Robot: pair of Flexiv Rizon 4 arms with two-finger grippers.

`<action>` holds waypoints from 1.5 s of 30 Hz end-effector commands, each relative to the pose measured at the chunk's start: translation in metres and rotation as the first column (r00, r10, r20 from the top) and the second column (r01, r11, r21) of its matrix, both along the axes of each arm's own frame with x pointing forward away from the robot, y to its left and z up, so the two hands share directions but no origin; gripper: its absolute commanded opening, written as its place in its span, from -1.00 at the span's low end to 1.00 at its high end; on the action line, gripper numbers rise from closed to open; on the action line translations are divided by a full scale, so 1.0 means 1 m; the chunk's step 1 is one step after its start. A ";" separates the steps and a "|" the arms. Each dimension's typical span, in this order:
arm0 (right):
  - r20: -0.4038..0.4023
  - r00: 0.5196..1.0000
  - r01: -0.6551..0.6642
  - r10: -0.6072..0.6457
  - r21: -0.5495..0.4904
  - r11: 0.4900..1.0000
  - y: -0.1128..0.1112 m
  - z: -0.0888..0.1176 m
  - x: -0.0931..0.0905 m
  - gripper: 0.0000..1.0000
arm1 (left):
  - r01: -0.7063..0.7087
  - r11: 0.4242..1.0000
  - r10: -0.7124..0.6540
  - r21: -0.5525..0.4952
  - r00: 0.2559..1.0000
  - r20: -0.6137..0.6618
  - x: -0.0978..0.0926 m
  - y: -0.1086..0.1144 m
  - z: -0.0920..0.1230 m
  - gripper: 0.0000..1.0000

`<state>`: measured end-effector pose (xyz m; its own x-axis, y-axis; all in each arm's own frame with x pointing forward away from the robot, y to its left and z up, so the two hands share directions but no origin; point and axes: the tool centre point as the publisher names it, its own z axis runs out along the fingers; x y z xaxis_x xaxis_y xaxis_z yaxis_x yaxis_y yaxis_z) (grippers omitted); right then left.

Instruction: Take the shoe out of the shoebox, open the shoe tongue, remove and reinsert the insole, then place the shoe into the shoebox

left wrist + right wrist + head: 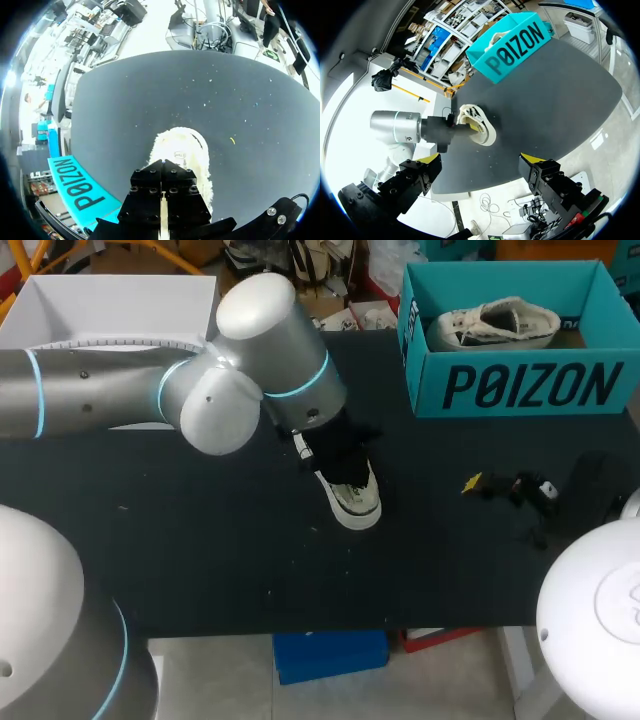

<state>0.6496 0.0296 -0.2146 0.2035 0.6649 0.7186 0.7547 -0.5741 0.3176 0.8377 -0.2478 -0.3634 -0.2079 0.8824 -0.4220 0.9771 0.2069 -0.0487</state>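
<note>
— how far along are we?
— 1 white low-top sneaker (355, 502) is out of the teal cardboard shoebox (520, 390) and stands on the black table (200, 540), directly under my left gripper (340, 472), which sits at its opening. i judge i'm at the tongue or insole step. reinserting and boxing are left. a 2nd white sneaker (495, 325) lies in the shoebox.
— and your grip?
— my right gripper (480, 160) is spread wide and holds nothing, well apart from the sneaker ahead of it. on the left, its own black body blocks the view, so i cannot tell whether the shut gripper is holding anything. the insole is hidden too.
</note>
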 end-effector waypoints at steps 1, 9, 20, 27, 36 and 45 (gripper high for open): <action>-0.076 0.993 -0.082 0.086 0.043 0.996 -0.005 -0.002 -0.001 1.00 | -0.043 0.991 0.046 -0.124 0.999 0.022 0.001 0.045 0.041 -1.00; -0.076 0.993 -0.082 0.086 0.043 0.996 -0.005 -0.002 -0.001 1.00 | -0.190 0.961 0.208 -0.198 0.975 0.073 0.040 0.075 0.055 -1.00; -0.076 0.993 -0.082 0.086 0.043 0.996 -0.005 -0.002 -0.001 1.00 | -0.239 0.950 0.262 -0.202 0.960 0.094 0.071 0.068 0.050 -1.00; -0.076 0.993 -0.082 0.086 0.043 0.996 -0.005 -0.002 -0.001 1.00 | -0.225 0.956 0.245 -0.186 0.965 0.094 0.081 0.052 0.044 -1.00; -0.076 0.993 -0.082 0.086 0.043 0.996 -0.005 -0.002 -0.001 1.00 | -0.202 0.967 0.216 -0.157 0.973 0.076 0.078 0.039 0.027 -1.00; -0.076 0.993 -0.082 0.086 0.043 0.996 -0.005 -0.002 -0.001 1.00 | -0.191 0.974 0.199 -0.120 0.978 0.056 0.064 0.038 0.010 -1.00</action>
<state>0.6496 0.0296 -0.2146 0.2035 0.6649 0.7186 0.7547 -0.5741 0.3176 0.9042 -0.2073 -0.3501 -0.3394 0.7722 -0.5372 0.9207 0.3896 -0.0217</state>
